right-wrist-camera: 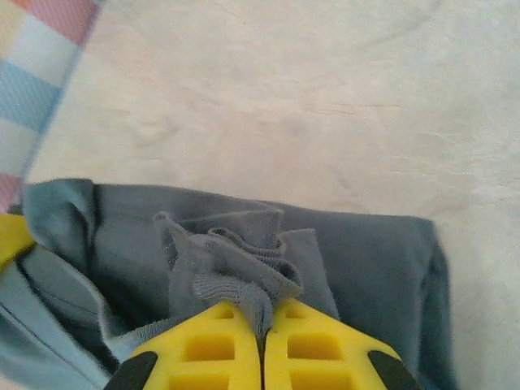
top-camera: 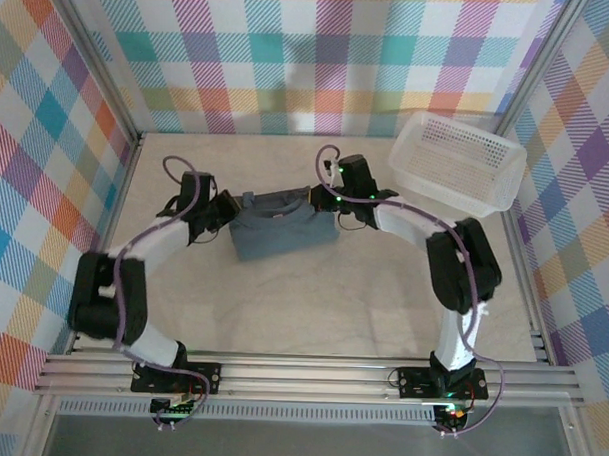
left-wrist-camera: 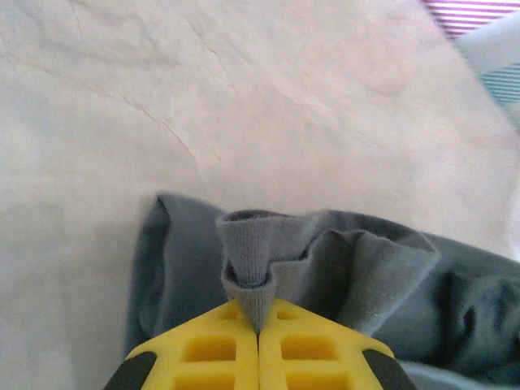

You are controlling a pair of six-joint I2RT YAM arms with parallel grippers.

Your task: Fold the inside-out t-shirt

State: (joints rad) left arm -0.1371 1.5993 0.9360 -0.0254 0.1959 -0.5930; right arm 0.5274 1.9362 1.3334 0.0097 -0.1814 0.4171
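Note:
The inside-out t-shirt (top-camera: 281, 227) is dark slate-grey and lies bunched into a rough rectangle in the middle of the table, a small white tag on its top. My left gripper (top-camera: 228, 207) is at its left end, and my right gripper (top-camera: 328, 199) is at its right end. In the left wrist view the left gripper (left-wrist-camera: 258, 325) is shut, its yellow fingers (left-wrist-camera: 211, 349) pinching a fold of the shirt (left-wrist-camera: 341, 268). The right gripper (right-wrist-camera: 262, 329) is likewise shut on a bunched ribbed edge of the shirt (right-wrist-camera: 357, 252).
A white mesh basket (top-camera: 457, 161) stands tilted at the back right, near the right arm's elbow. Plaid walls close in the table (top-camera: 312, 308) on three sides. A metal rail (top-camera: 309, 373) runs along the near edge.

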